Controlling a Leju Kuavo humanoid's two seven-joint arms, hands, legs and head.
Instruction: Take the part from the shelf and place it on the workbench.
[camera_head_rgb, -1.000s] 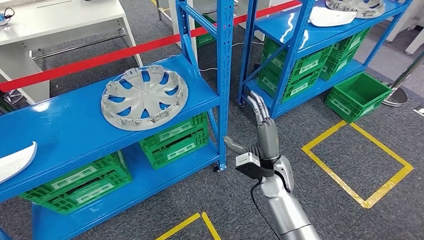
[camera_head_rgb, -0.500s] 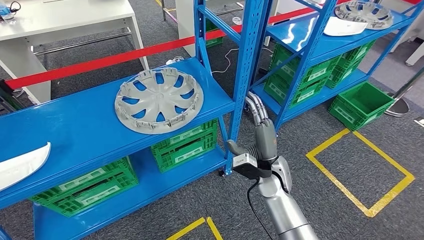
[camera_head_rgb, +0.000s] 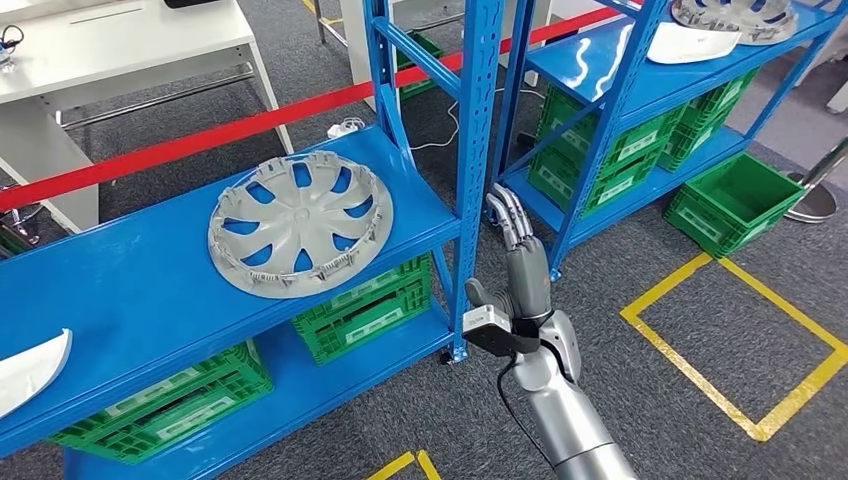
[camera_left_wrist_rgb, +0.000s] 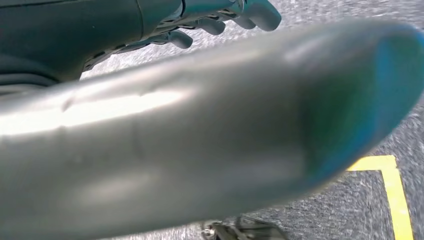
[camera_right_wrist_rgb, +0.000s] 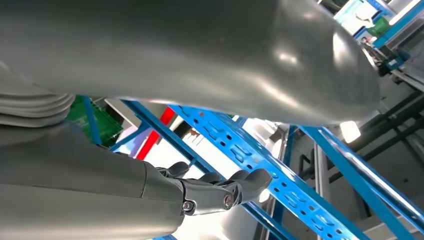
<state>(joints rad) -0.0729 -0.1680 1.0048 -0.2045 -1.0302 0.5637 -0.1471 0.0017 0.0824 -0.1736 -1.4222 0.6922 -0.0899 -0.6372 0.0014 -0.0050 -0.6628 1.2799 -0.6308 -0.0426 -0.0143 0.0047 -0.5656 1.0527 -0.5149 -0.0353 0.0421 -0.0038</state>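
A silver hubcap (camera_head_rgb: 300, 222) lies flat on the middle level of the blue shelf (camera_head_rgb: 120, 290) in the head view. My right hand (camera_head_rgb: 520, 270) is raised to the right of that shelf, beside its blue corner post (camera_head_rgb: 470, 170), fingers stretched out and holding nothing. It is apart from the hubcap. In the right wrist view the same hand's dark fingers (camera_right_wrist_rgb: 220, 192) point at a perforated blue post (camera_right_wrist_rgb: 250, 150). My left hand (camera_left_wrist_rgb: 225, 20) hangs over the grey floor in the left wrist view, with nothing in it.
A white curved part (camera_head_rgb: 30, 370) lies at the shelf's left end. Green crates (camera_head_rgb: 365, 305) fill the bottom level. A second blue shelf (camera_head_rgb: 600, 60) stands at the right with another hubcap (camera_head_rgb: 735, 15). A white workbench (camera_head_rgb: 120, 35) stands behind a red band (camera_head_rgb: 200, 140). Yellow tape (camera_head_rgb: 690, 368) marks the floor.
The whole picture has shifted, so the camera has moved; the shelf and hubcap look slightly nearer. My right hand stays raised and empty beside the corner post.
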